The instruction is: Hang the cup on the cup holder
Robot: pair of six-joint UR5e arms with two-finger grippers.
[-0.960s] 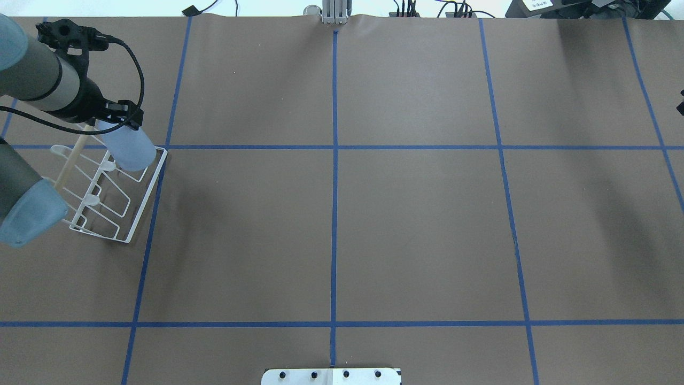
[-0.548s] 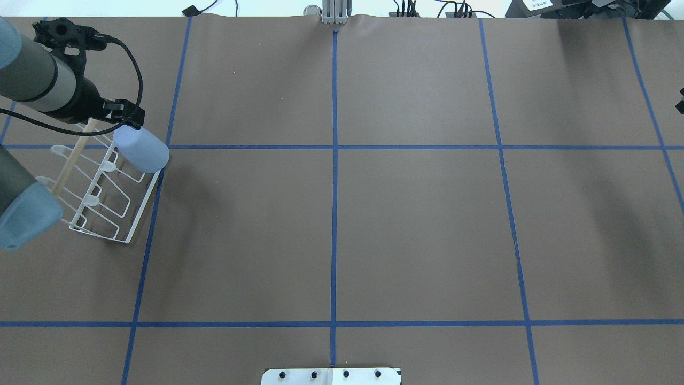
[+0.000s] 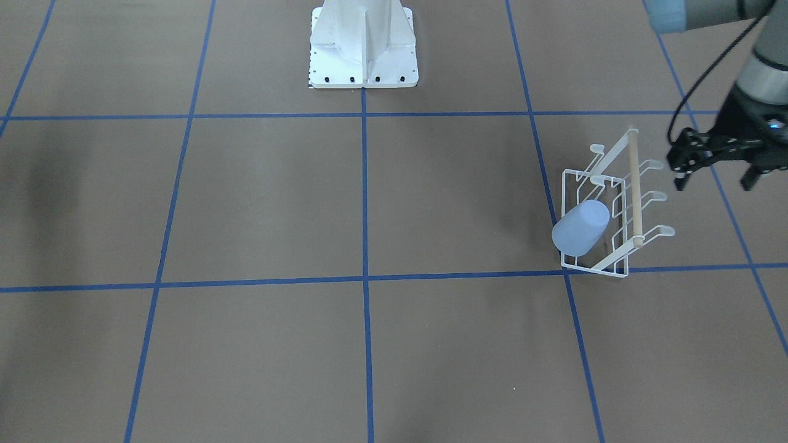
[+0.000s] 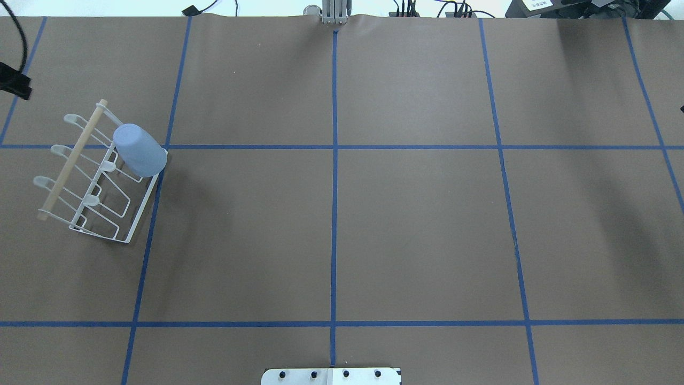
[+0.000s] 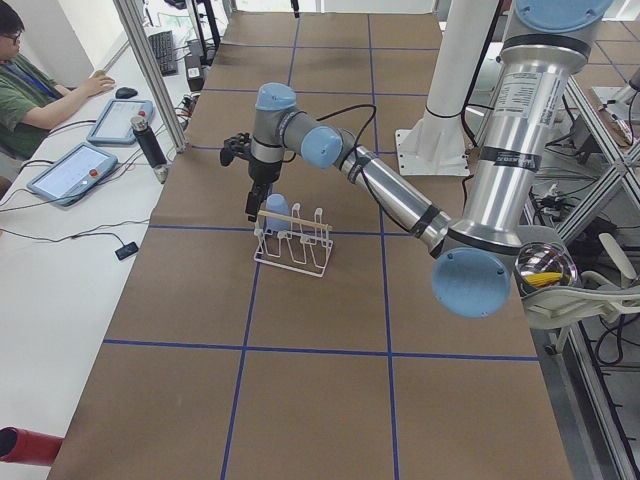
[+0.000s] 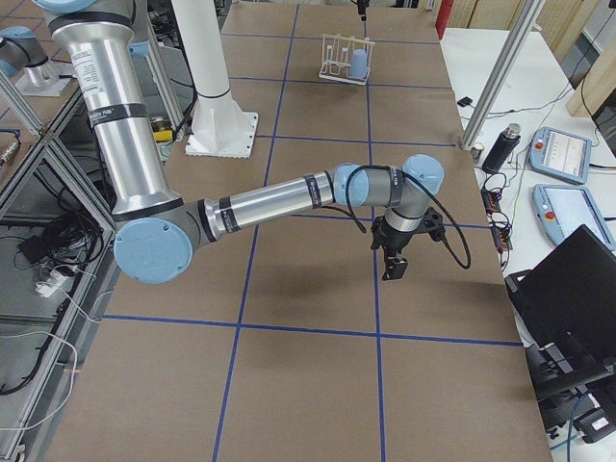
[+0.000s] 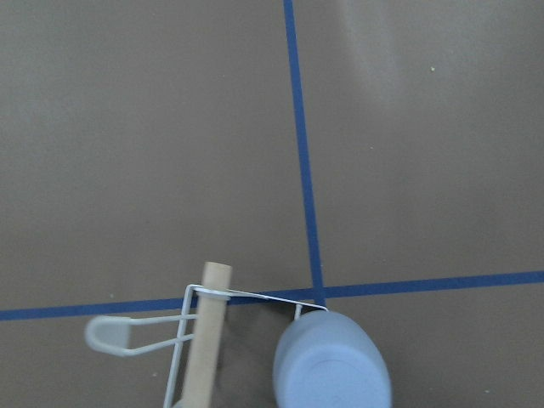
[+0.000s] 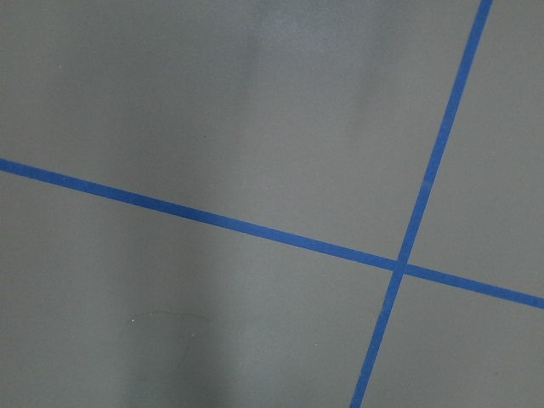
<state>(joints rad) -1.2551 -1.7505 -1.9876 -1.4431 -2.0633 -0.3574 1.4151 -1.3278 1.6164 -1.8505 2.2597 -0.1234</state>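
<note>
The light blue cup (image 4: 140, 149) hangs upside down on a far-end prong of the white wire cup holder (image 4: 72, 159), at the table's left. Both also show in the front view, the cup (image 3: 580, 229) on the cup holder (image 3: 633, 191). The left wrist view looks down on the cup's base (image 7: 331, 361). My left gripper (image 3: 714, 180) is open and empty, off to the side of the rack and clear of it. My right gripper (image 6: 393, 266) hovers low over bare table far from the rack; it is open.
The robot's base plate (image 3: 363, 49) stands at the table's near middle edge. Blue tape lines grid the brown table cover. An operator (image 5: 30, 90) sits at a side desk with tablets beyond the table's far edge.
My left gripper let go of the cup and drew back to the left, almost out of the overhead view. The cup stays hung on the prong.
</note>
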